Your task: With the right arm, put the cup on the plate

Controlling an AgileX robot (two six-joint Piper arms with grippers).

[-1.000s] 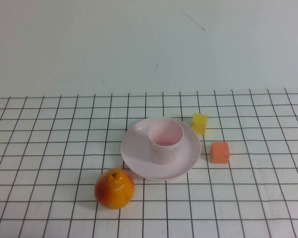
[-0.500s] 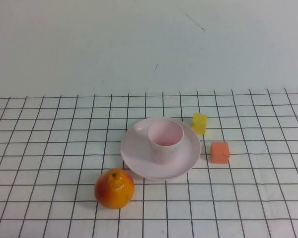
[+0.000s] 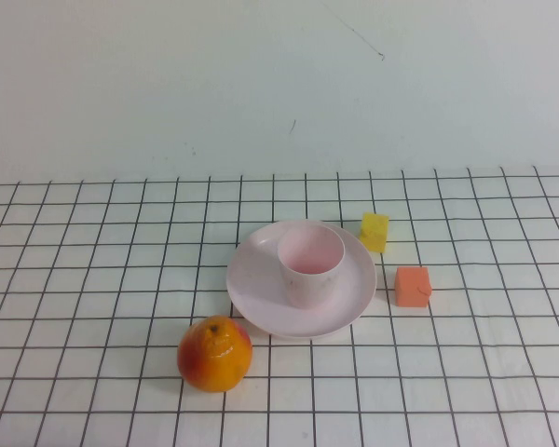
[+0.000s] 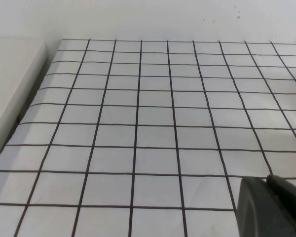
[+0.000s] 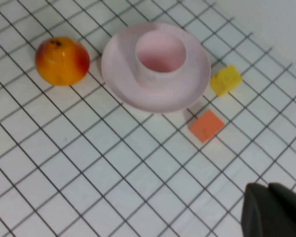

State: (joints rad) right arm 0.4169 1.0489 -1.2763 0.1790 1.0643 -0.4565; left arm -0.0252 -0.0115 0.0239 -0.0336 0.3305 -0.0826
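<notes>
Nearest the robot on the gridded worktop [image 3: 93, 307]: an orange-red fruit [image 3: 214, 353], lying just in front of the plate's left front edge, a narrow gap between them.

Next back, centre of worktop: the plate [image 3: 261, 298], flat on the grid. The cup [image 3: 310, 265] stands upright on it, mouth up, slightly right of the plate's middle. Cup rim well inside the plate's rim all round.

Right of the plate: an orange block [image 3: 412, 286], near the rim but apart. Behind it, a yellow block [image 3: 374, 231] just off the plate's far right edge. Plain pale wall beyond.

Right claw [image 5: 274, 210]: a dark tip shows in the right wrist view, raised above bare grid, well apart from the plate; fingers together, holding nothing.

Left claw [image 4: 271, 207]: a dark tip over bare grid in the left wrist view; fingers together.
</notes>
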